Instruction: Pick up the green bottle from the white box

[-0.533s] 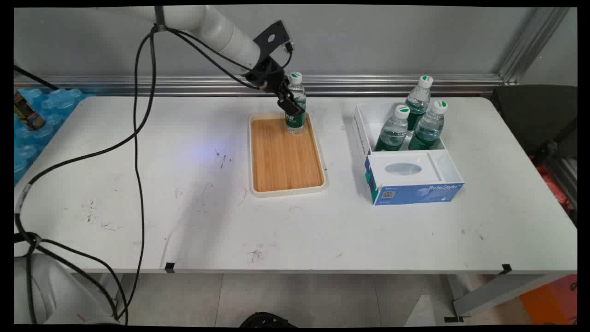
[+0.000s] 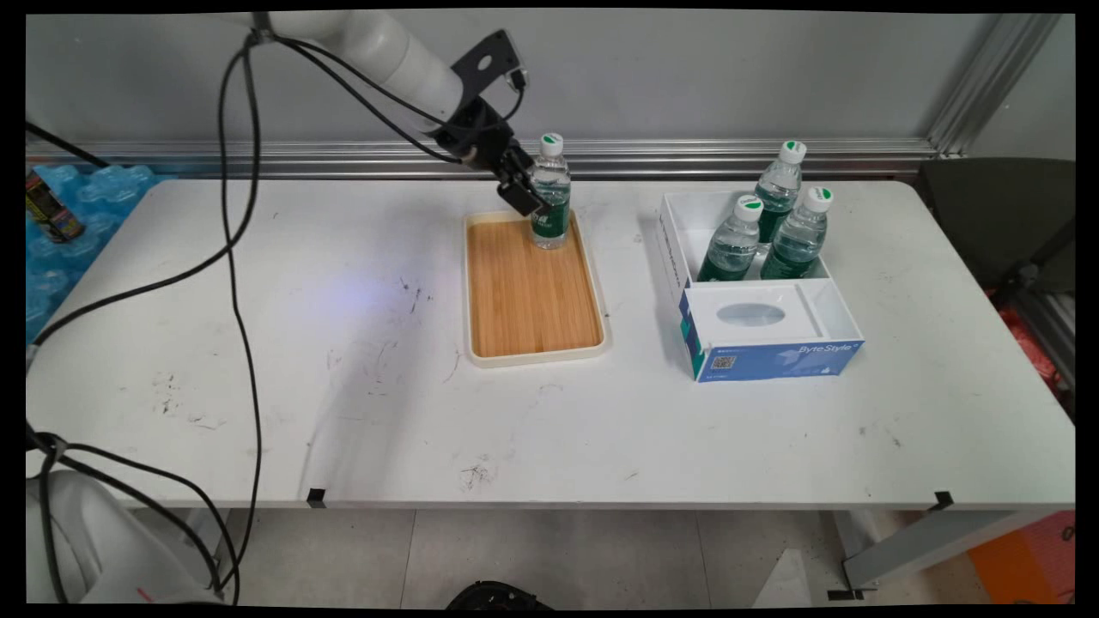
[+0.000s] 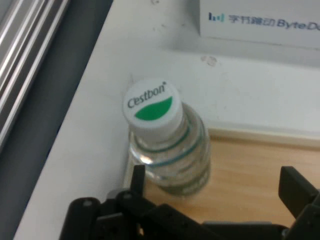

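We look down across a scuffed white table [image 2: 258, 360] toward a grey wall with an aluminium rail along its foot. At the table's far middle lies a wooden tray [image 2: 531, 296] with a pale rim, and a water bottle [image 2: 550, 202] stands upright in its far corner. The gripper [image 2: 525, 196] sits just beside the bottle on its left, and from the main view we cannot tell whether it touches. The hand view shows more: the fingers [image 3: 138, 177] are spread wide, the bottle [image 3: 172, 155] lies near the left one, not clamped, and its white cap reads "Cestbon". Right of the tray, well apart, a white and blue box [image 2: 755, 296] holds three more bottles [image 2: 773, 227], their lower halves hidden by its walls.
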Tool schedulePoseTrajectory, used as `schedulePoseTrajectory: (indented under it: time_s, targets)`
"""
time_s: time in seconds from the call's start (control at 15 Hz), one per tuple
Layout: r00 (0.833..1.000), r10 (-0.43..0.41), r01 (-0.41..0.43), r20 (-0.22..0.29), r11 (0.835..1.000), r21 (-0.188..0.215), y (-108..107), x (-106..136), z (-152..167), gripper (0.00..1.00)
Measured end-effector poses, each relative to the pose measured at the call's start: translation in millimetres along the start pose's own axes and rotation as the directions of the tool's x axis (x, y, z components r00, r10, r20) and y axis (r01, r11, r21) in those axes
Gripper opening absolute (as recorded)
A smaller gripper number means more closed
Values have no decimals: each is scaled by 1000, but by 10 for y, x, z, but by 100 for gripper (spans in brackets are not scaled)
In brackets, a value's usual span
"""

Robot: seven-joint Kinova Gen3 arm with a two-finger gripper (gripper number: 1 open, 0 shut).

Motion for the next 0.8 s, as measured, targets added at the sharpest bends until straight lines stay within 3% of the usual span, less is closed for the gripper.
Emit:
schedulePoseTrajectory:
  time_s: [0.4,0.8]
  targets:
    - [998,-21,19,64,999,27,261,183,-662,100]
    - [999,-23,23,25,1000,-5,744,733,-894,100]
